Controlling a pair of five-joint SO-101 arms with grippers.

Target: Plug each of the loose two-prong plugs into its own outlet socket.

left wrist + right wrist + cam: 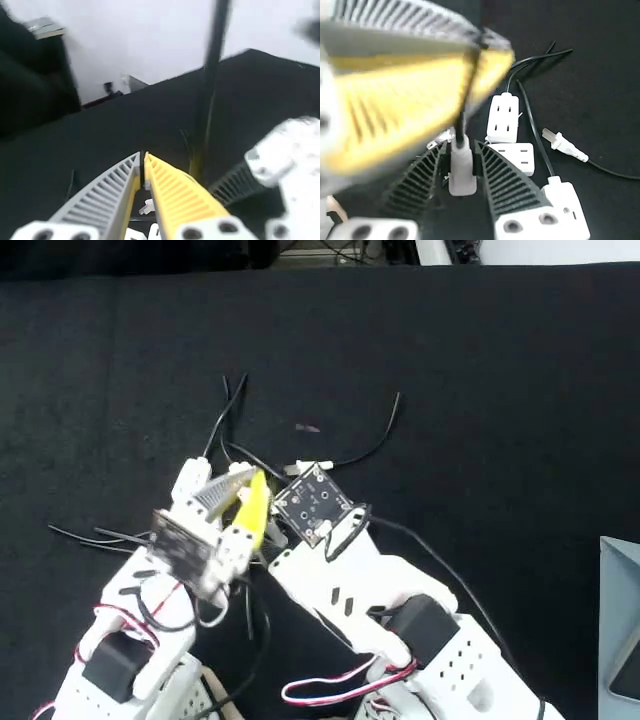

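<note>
My right gripper (461, 146) is shut on a white two-prong plug (461, 172), its black ribbed fingers (502, 180) on either side. The plug's black cord (462, 117) runs up past my left gripper (485, 42), whose grey and yellow fingers are shut on nothing. In the high view the left gripper (253, 476) sits beside the right wrist's camera board (315, 502), mid-table. Three white outlet blocks (502, 117) (516, 157) (566, 200) lie together beyond the held plug. A second loose plug (566, 146) lies beside them, prongs bare. The left wrist view shows its fingertips (142, 156) pressed together.
Loose black cords (380, 440) (225, 410) (90, 537) trail over the black table cloth (480, 360). A grey box (620, 620) stands at the right edge. The two arms crowd close together at the front middle.
</note>
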